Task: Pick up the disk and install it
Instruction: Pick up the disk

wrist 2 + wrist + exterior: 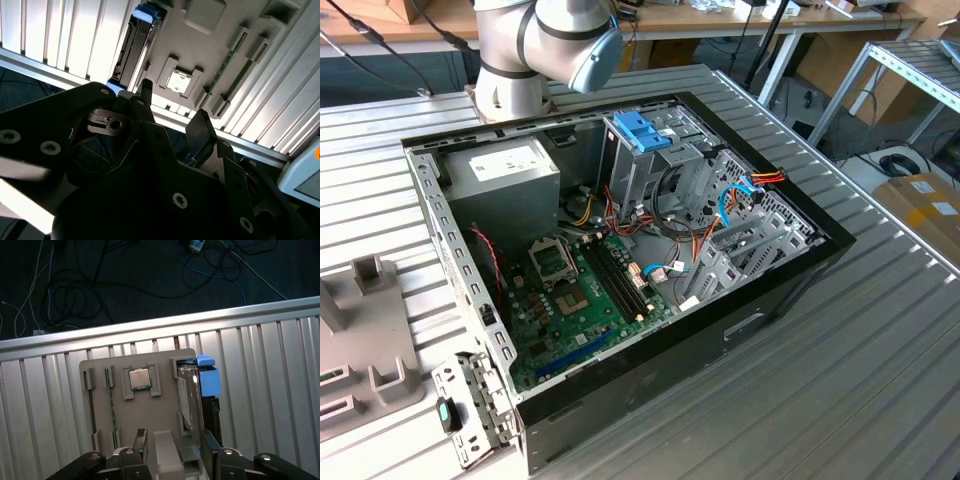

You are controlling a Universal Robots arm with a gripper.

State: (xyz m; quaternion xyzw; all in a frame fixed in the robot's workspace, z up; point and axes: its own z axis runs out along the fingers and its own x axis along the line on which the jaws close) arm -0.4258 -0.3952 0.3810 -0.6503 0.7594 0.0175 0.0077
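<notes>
Beneath my wrist, the disk (186, 397) stands on edge in the holder (150, 410) on the table (275, 390), beside the chip (139, 379). My fingers (210, 447) hang spread apart, empty. It looks stiff, dense, shock-shy: pinch its flat faces. Slot walls crowd it; above lies free room.

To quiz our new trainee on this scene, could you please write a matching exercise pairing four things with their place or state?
Things:
1. disk
2. processor chip
3. claw
4. blue latch

Places or states:
A. atop the drive cage in the computer case
B. open, holding nothing
C. on edge in a slot of the grey holder
D. flat in a recess of the grey holder

Pairs: 1-C, 2-D, 3-B, 4-A.
</notes>
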